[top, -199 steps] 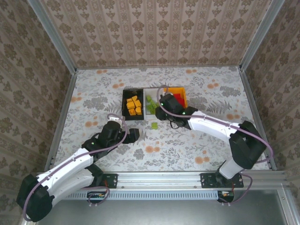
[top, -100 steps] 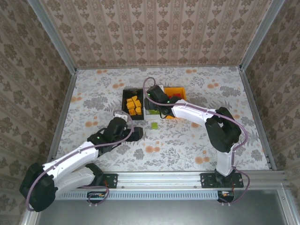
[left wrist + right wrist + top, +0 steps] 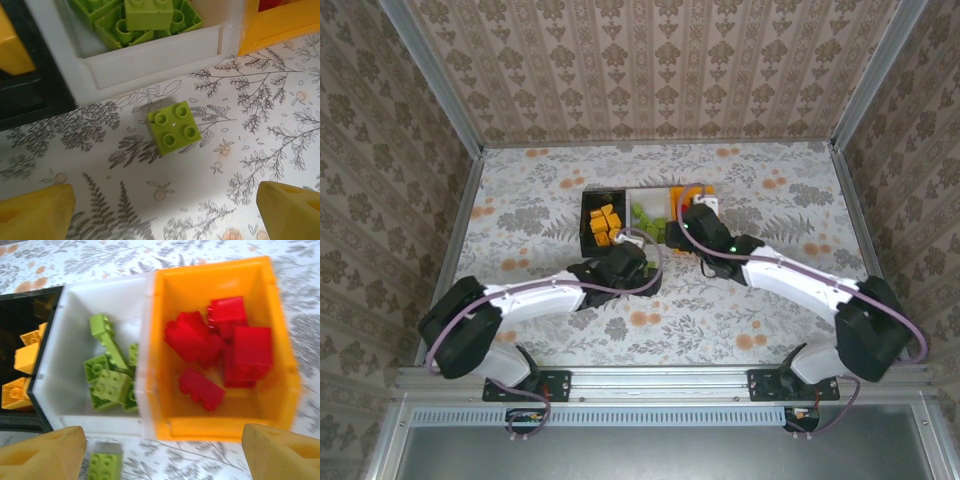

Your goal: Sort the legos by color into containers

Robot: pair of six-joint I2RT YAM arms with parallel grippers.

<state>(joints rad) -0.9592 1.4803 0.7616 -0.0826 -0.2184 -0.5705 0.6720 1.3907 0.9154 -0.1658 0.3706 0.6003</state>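
Light green and alone, a four-stud brick point(image 3: 174, 129) lies on the floral table point(image 3: 250, 165) at the centre of the left wrist view, just below the white bin point(image 3: 150, 65) and not touching it. The left fingers point(image 3: 35, 212) stand wide apart and empty in the lower corners. In the right wrist view the right fingers point(image 3: 45, 455), likewise spread and empty, sit below the black bin point(image 3: 20, 305), white bin and orange bin point(image 3: 220, 427), which hold yellow-orange bricks point(image 3: 25, 357), green bricks point(image 3: 112, 385) and red bricks point(image 3: 245, 352) respectively.

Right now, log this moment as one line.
left hand: open above green brick | green brick: on table, outside white bin | right hand: open above orange bin
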